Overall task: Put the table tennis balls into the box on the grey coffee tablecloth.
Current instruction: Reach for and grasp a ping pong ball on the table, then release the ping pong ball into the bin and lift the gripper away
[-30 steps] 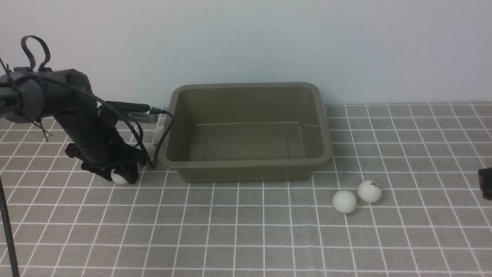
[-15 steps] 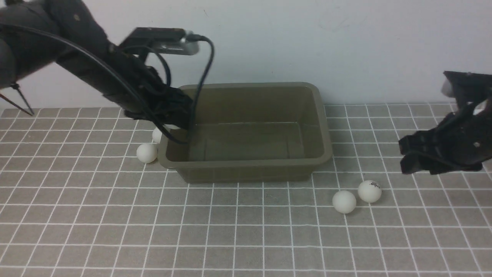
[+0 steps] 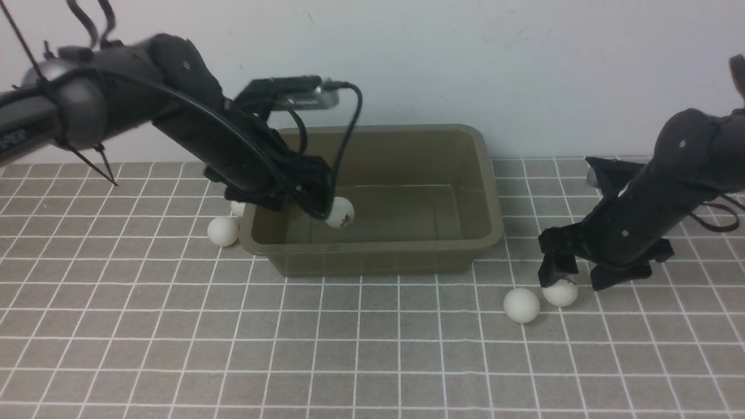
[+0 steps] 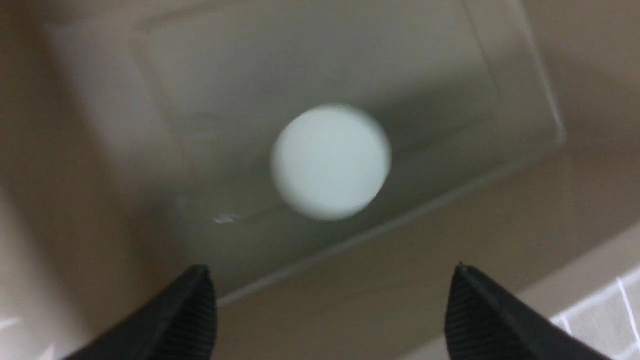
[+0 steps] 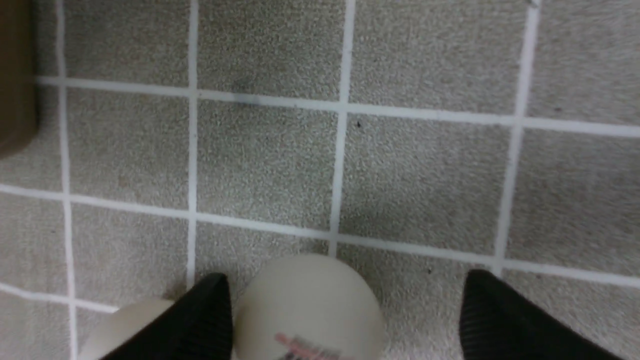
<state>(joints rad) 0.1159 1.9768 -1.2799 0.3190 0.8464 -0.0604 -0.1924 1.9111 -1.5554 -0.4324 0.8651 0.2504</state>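
The grey-brown white-gridded cloth (image 3: 372, 349) is lying spread under the olive-brown plastic tub (image 3: 372, 262). The left hand (image 3: 319, 205) is gaping over it, a small white ball (image 3: 339, 212) free just beyond its fingertips. The right hand (image 3: 576, 280) is straddling, wide open, a logo-printed white ball (image 3: 560, 293) on the cloth.

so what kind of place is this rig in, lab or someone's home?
Most likely a lab test bench, not a home: a bare white wall, a grid-lined tablecloth as work surface, and the box and table tennis balls staged between the left arm and right arm.
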